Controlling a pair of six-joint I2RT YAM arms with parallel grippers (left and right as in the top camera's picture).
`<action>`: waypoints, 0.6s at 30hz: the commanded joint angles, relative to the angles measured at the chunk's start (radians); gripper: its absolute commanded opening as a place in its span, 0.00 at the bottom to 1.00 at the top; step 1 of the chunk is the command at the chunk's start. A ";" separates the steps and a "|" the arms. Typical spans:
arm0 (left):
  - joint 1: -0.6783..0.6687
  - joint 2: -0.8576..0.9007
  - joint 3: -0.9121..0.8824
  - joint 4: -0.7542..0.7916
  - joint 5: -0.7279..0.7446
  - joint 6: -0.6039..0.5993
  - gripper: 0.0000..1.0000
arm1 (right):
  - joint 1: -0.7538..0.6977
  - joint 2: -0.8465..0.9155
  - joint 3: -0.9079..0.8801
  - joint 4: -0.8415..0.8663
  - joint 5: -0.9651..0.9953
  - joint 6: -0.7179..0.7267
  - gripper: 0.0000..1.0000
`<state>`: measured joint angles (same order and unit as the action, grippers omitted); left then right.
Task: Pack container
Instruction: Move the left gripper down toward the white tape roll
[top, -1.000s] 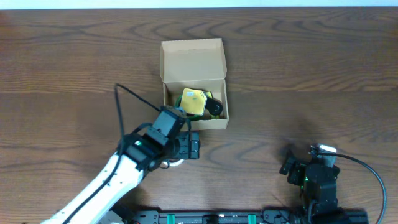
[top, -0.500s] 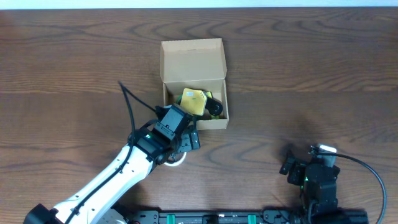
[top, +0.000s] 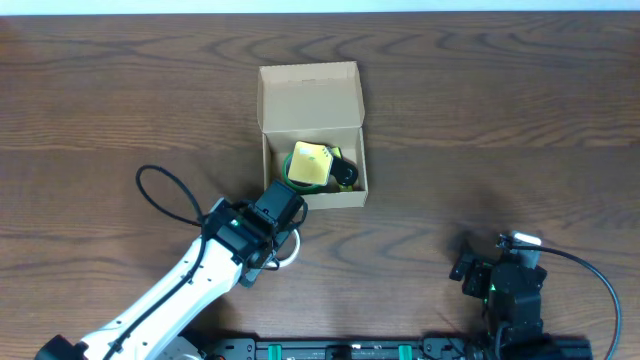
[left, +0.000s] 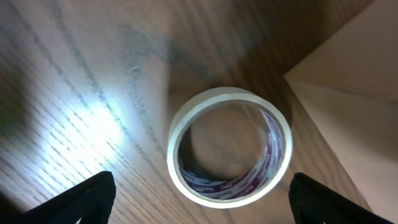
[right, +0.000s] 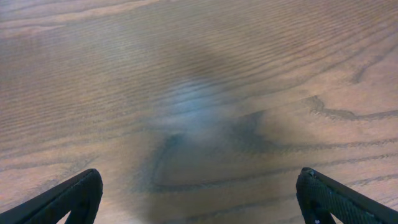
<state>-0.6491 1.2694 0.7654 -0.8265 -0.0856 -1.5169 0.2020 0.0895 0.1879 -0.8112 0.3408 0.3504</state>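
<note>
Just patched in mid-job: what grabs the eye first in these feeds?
The open tan container at centre, with a yellow pad and dark items inside. Just in front of it, the left hand hovers open over a white tape roll lying flat by the box's corner. The right hand sits open over the tabletop, near right.
</note>
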 joint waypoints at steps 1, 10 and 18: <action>0.000 0.000 -0.037 0.013 0.003 -0.069 0.90 | -0.007 -0.006 -0.008 -0.002 0.010 -0.015 0.99; 0.000 0.079 -0.084 0.068 0.078 -0.069 0.84 | -0.007 -0.006 -0.008 -0.002 0.010 -0.015 0.99; 0.000 0.178 -0.084 0.073 0.113 -0.069 0.95 | -0.007 -0.006 -0.008 -0.002 0.010 -0.015 0.99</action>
<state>-0.6491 1.4265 0.6903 -0.7509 0.0219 -1.5749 0.2020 0.0895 0.1879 -0.8112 0.3408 0.3504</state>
